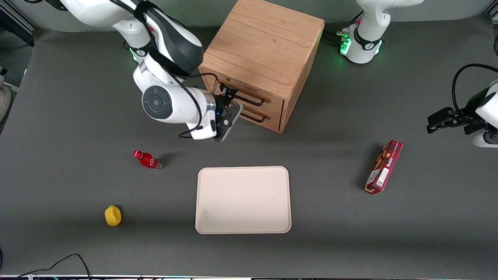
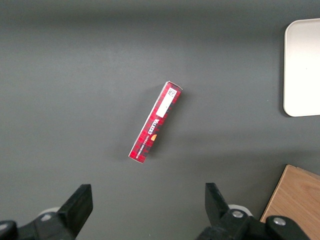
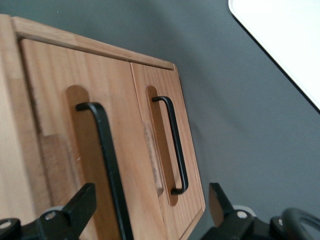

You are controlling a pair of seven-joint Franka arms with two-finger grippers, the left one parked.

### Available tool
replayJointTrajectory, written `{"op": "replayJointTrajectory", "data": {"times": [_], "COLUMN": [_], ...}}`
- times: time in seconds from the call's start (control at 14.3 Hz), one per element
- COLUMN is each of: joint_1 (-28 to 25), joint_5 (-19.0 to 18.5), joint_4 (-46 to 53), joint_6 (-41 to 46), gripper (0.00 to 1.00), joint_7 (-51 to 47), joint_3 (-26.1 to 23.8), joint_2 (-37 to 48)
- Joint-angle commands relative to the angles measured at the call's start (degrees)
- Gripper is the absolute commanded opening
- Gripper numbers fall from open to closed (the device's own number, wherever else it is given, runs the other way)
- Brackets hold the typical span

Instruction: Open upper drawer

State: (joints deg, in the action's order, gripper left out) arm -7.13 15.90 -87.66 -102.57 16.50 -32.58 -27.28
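Upper drawer (image 1: 249, 96) was shut in the cabinet (image 1: 264, 50). Gripper (image 1: 229, 104) sat just in front of its black handle (image 3: 107, 165), fingers (image 3: 80, 205) spread wide, at twelve o'clock from the tray (image 1: 243, 200).

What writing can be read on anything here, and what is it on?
Red box: a brand word in white runs along its side, too blurred to read for certain; its white label is too small.
Red bottle: nothing readable.
Upper drawer, in front of the robot's hand: no writing.

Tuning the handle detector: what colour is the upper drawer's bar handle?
Black, on the light oak upper drawer; handle shows best in the right wrist view, with the gripper open around it.
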Motion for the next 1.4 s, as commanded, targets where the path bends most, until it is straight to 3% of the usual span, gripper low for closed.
{"op": "replayJointTrajectory", "data": {"times": [0.0, 1.12, 1.33], "joint_1": [-0.7, -1.5, -1.0], "joint_5": [0.2, 0.0, -3.2], "joint_4": [0.5, -4.8, -4.0], "joint_6": [-0.6, -5.8, -5.9], "gripper": [1.00, 1.00, 1.00], "joint_7": [0.8, 0.7, 1.2], "joint_3": [-0.5, -1.7, -1.6], "joint_2": [-1.5, -2.2, -3.7]}}
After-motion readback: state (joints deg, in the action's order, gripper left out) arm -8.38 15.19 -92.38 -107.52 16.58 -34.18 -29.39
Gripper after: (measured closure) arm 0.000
